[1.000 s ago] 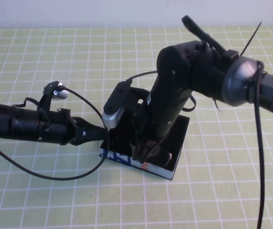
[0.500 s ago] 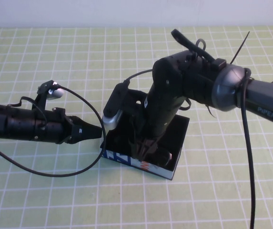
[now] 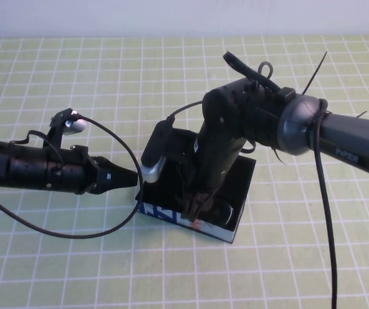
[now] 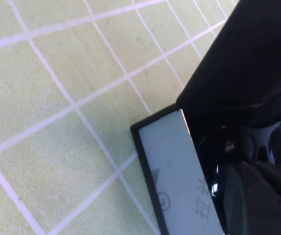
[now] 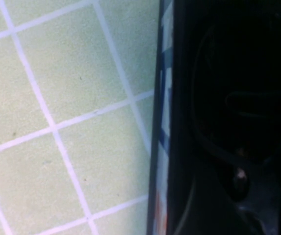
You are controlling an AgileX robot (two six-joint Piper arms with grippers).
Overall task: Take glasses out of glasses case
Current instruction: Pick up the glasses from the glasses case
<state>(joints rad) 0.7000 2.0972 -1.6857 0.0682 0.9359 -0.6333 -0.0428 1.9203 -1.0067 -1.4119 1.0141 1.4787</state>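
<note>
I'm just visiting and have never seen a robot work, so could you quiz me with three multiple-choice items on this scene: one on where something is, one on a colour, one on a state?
1. Where is the right gripper?
A. Reaching down into the glasses case
B. Parked at the table's far edge
C. Resting on the left arm

2. What colour is the table mat?
A. Plain white
B. Light green with white grid lines
C. Red

3. In what state is the glasses case?
A. Lidded tight
B. Open, its black inside showing
C. Upside down

Answers:
1 A: the high view shows the right arm bent down into the case, while the left gripper waits just left of it.
2 B: the grid shows in all views.
3 B: the glasses lie visible inside.
</note>
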